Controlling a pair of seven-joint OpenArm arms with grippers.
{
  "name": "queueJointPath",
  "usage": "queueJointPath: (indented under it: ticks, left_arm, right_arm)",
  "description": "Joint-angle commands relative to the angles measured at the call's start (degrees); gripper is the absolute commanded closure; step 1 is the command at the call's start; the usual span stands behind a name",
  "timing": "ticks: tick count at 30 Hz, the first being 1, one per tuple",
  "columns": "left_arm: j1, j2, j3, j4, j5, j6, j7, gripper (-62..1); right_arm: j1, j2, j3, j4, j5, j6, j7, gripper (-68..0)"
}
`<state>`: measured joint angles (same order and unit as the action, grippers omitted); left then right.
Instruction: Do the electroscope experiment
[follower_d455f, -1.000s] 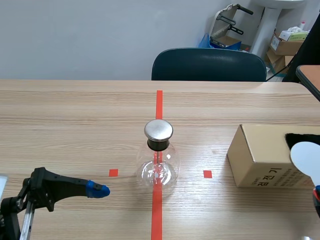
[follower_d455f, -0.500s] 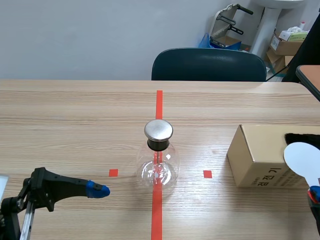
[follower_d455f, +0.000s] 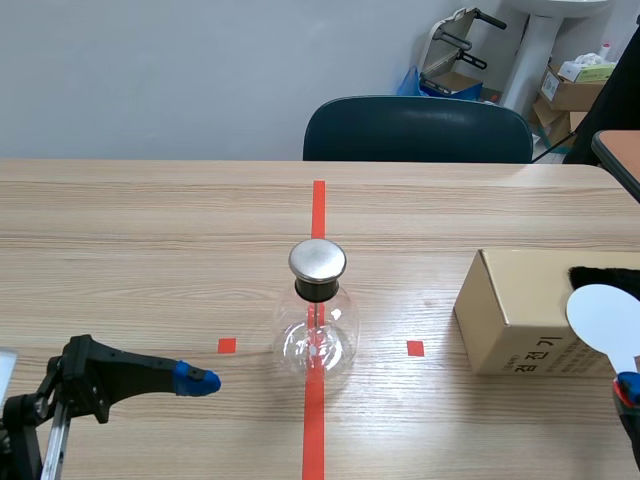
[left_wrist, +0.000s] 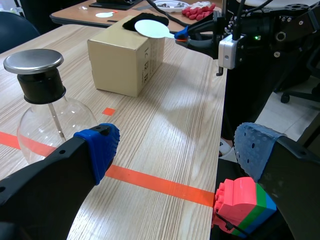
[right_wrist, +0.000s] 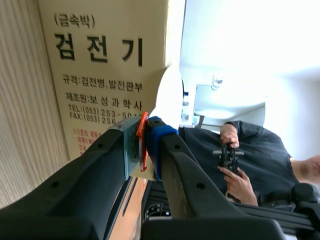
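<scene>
The electroscope (follower_d455f: 317, 335) is a round glass flask with a metal disc cap (follower_d455f: 317, 260), standing on the red tape line at mid table. My left gripper (follower_d455f: 195, 380) rests low to its left, open and holding nothing. In the left wrist view the flask (left_wrist: 47, 117) is ahead of the blue-padded finger (left_wrist: 100, 150). At the right edge, my right gripper (follower_d455f: 627, 390) is shut on the orange handle of a white disc paddle (follower_d455f: 605, 318), held upright in front of the cardboard box (follower_d455f: 515, 320). In the right wrist view the paddle (right_wrist: 169, 95) rises from between the fingers.
A black cloth (follower_d455f: 605, 275) lies on top of the box. A dark chair (follower_d455f: 417, 130) stands behind the table. A coloured brick block (left_wrist: 245, 202) sits past the table's near edge. A person (right_wrist: 245, 160) shows beyond the box in the right wrist view.
My right gripper has shifted the white paddle slightly left across the front of the box. The left arm and the electroscope have not moved.
</scene>
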<state>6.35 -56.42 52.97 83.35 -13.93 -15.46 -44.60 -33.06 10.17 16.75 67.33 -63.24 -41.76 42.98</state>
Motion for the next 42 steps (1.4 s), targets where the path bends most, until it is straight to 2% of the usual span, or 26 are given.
queueJointPath:
  ticks: [1,5,8,10,14,15,17,22,24,26,30,31,33,35,39,40,42]
  left_arm:
    - [0.31,0.22,0.33,1.36,-0.33,-0.33,-0.74,-49.7]
    - [0.31,0.20,0.33,1.36,-0.33,-0.31,-0.37,-49.7]
    - [0.31,0.20,0.33,1.36,-0.33,-0.31,-0.35,-49.7]
    - [0.31,0.20,0.33,1.36,-0.33,-0.31,-0.26,-49.7]
    - [0.31,0.20,0.33,1.36,-0.33,-0.31,1.07,-49.7]
    - [0.31,0.20,0.33,1.36,-0.33,-0.31,1.11,-49.7]
    - [0.31,0.22,0.33,1.36,-0.33,-0.31,1.09,-49.7]
    - [0.31,0.24,0.33,1.36,-0.33,-0.31,0.96,-49.7]
    - [0.31,0.24,0.33,1.36,-0.33,-0.31,0.96,-49.7]
    - [0.31,0.24,0.33,1.36,-0.33,-0.31,0.94,-49.7]
    - [0.31,0.24,0.33,1.36,-0.33,-0.31,0.90,-49.7]
    - [0.31,0.24,0.33,1.36,-0.33,-0.31,0.90,-49.7]
    - [0.31,0.24,0.33,1.36,-0.33,-0.31,0.90,-49.7]
    - [0.31,0.24,0.33,1.36,-0.33,-0.31,0.90,-49.7]
    - [0.31,0.52,0.33,1.36,-0.33,-0.31,0.94,-49.7]
    - [0.31,0.52,0.33,1.36,-0.33,-0.31,0.92,-49.7]
    - [0.31,0.52,0.33,1.36,-0.33,-0.31,0.92,-49.7]
  right_arm:
    - [0.04,0.74,0.33,0.13,0.46,-3.10,-3.61,-0.6]
    - [0.07,0.74,0.33,0.13,0.66,-3.10,-15.67,-0.6]
    - [0.07,0.76,0.33,0.13,0.63,-3.10,-18.16,-0.6]
    - [0.07,0.76,0.33,0.13,0.61,-3.10,-14.27,-0.6]
    - [0.07,0.76,0.33,0.13,0.61,-3.10,-1.46,-0.6]
    - [0.07,0.74,0.33,0.13,0.63,-3.10,0.00,-0.6]
    - [0.07,0.59,0.33,0.13,0.79,-3.10,-0.22,-0.6]
    - [0.07,0.61,0.33,0.13,0.90,-3.10,-14.45,-0.6]
    - [0.07,0.66,0.33,0.13,0.87,-3.10,-16.24,-0.6]
    - [0.07,0.63,0.33,0.13,0.83,-3.10,-13.18,-0.6]
    - [0.07,0.63,0.33,0.13,0.83,-3.10,0.00,-0.6]
    - [0.07,0.63,0.33,0.13,0.85,-3.10,1.86,-0.6]
    - [0.07,0.59,0.33,0.13,0.87,-3.10,2.21,-0.6]
    - [0.04,0.59,0.33,0.13,0.90,-3.10,-1.92,-0.6]
    - [0.04,0.61,0.33,0.13,0.90,-3.10,-14.14,-0.6]
    - [0.04,0.61,0.33,0.13,0.90,-3.10,-15.61,-0.6]
    - [0.04,0.63,0.33,0.13,0.85,-3.10,-15.34,-0.6]
